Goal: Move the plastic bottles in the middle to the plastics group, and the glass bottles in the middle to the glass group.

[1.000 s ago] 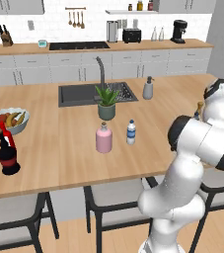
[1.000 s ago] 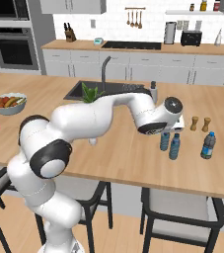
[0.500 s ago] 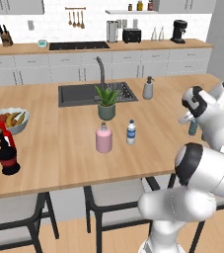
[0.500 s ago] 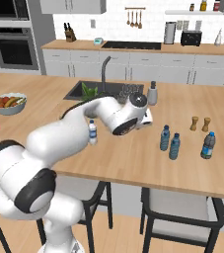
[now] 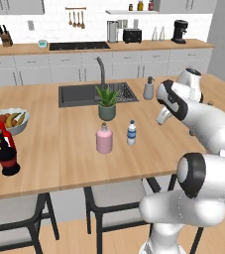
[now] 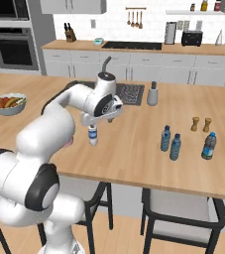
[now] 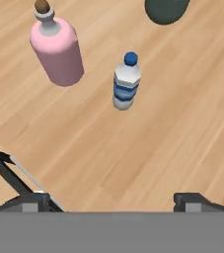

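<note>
A clear-white plastic bottle with a blue cap and label band stands upright in the middle of the island. Beside it is the squat pink glass bottle with a stopper. My gripper hovers above and short of them, open, with nothing between its fingertips. The left base view has the clear bottle, the pink bottle and my gripper to their right. The plastics group of three blue-capped bottles stands on the right. The black-and-red bottle of the glass group stands far left.
A potted plant sits just behind the two middle bottles, in front of the sink. A fruit bowl is near the black bottle. Two brown shakers and a soap dispenser stand farther back. Stools line the near edge.
My arm has swung away from the plastics group on the right and back to the middle, stopping short of the clear-white bottle. The gripper stayed open and empty.
</note>
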